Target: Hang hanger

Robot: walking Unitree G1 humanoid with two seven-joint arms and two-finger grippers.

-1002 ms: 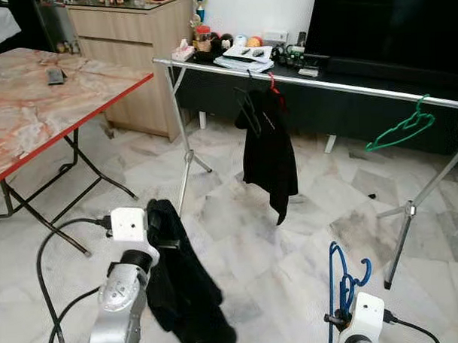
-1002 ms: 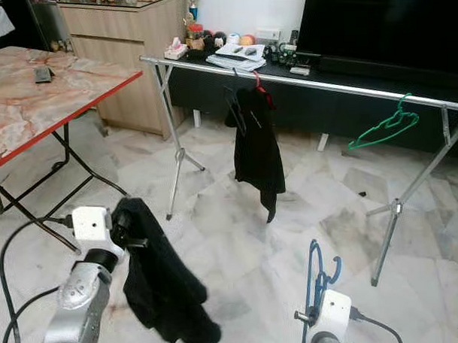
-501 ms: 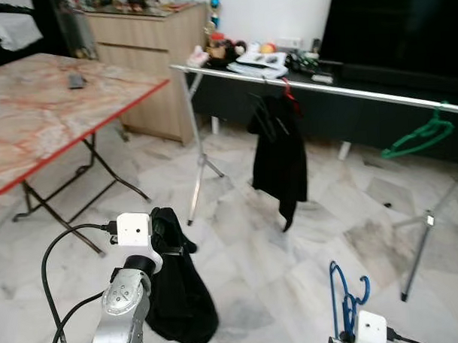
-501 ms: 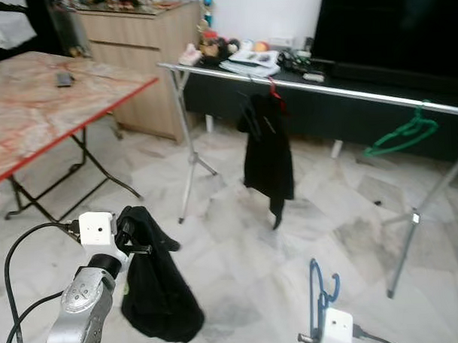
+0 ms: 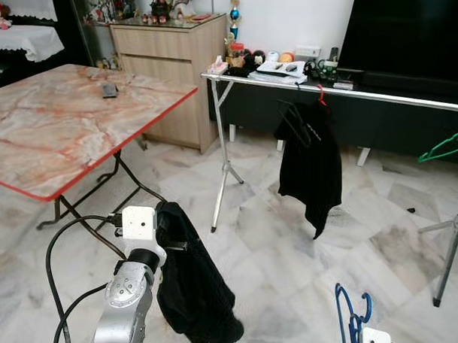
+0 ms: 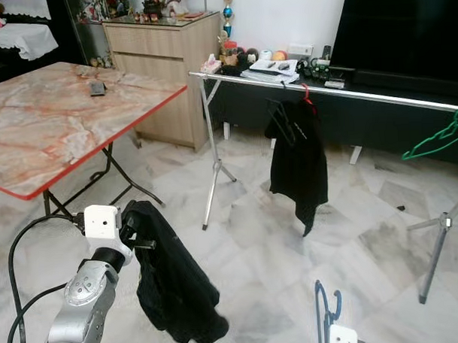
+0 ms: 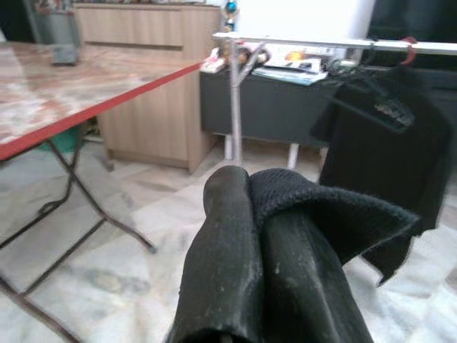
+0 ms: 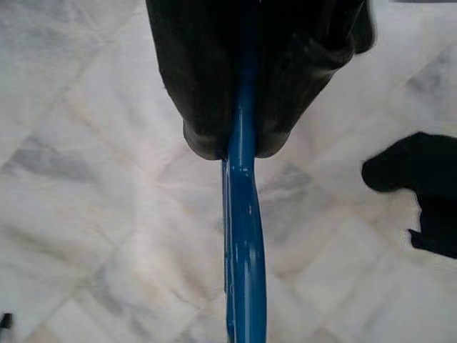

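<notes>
One blue hanger [image 8: 243, 214] pinched in right end effector [image 8: 239, 146], left end effector [image 7: 260, 286] clamping black garment [image 5: 196, 293].

No writing, label, brand, number or sign could be read anywhere in these views. The boxes and small items on the dark shelf [image 5: 338, 73] at about one o'clock were too small and blurred to show any lettering.
</notes>
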